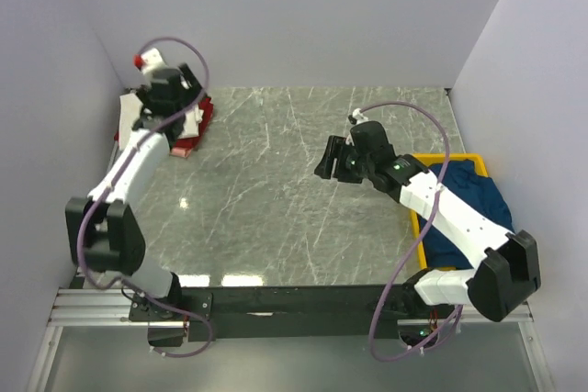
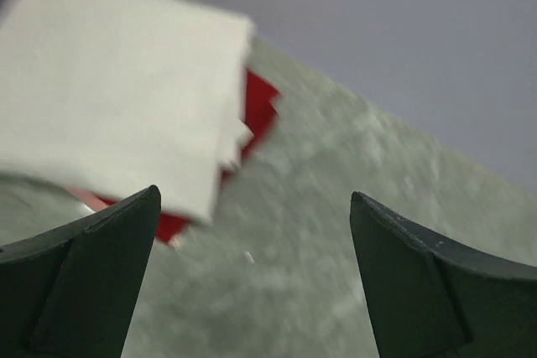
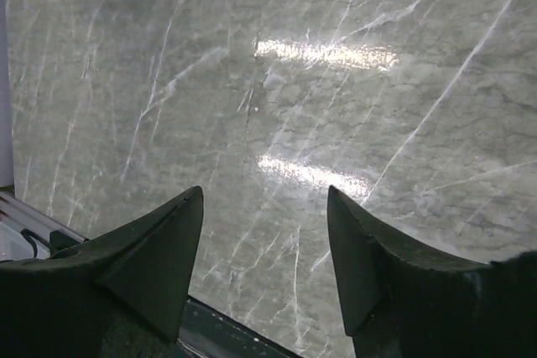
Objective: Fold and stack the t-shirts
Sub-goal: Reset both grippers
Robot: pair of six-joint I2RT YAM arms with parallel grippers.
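left gripper point(image 2: 252, 278) jaws spread wide, nothing between them, hovering at the far-left corner just above and beside the stack. right gripper point(image 3: 262, 266) also open and empty, over bare marble table point(image 1: 276, 199) near mid-right.

stack: folded cream t-shirt point(image 2: 109, 98) lies flat on top of the dark red t-shirt point(image 2: 262, 106), with red showing past its right and near edges. a pale pinkish strip shows low under the red; cannot tell if it is another shirt. the stack sits tight in the corner, with the left wall point(image 1: 55, 89) close beside it.

what looks left to do: navy t-shirt point(image 1: 469, 195), bunched in the yellow bin point(image 1: 439, 157) at the right table edge, unfolded. judged next step is fetching it.

key relation: the navy shirt lies to the right of the right gripper and nearer the arm bases. the gripper faces away from it, toward table centre, so it would need to turn back over the bin. the right arm is far nearer; the left arm is well apart, across the whole table. the heap has no clean long axis and runs roughly near-to-far along the bin.

room: the right arm's own forearm crosses over the bin, and the right wall point(image 1: 533, 71) is close behind it, so the approach is tight. the wide open marble in the middle suits laying the shirt out.
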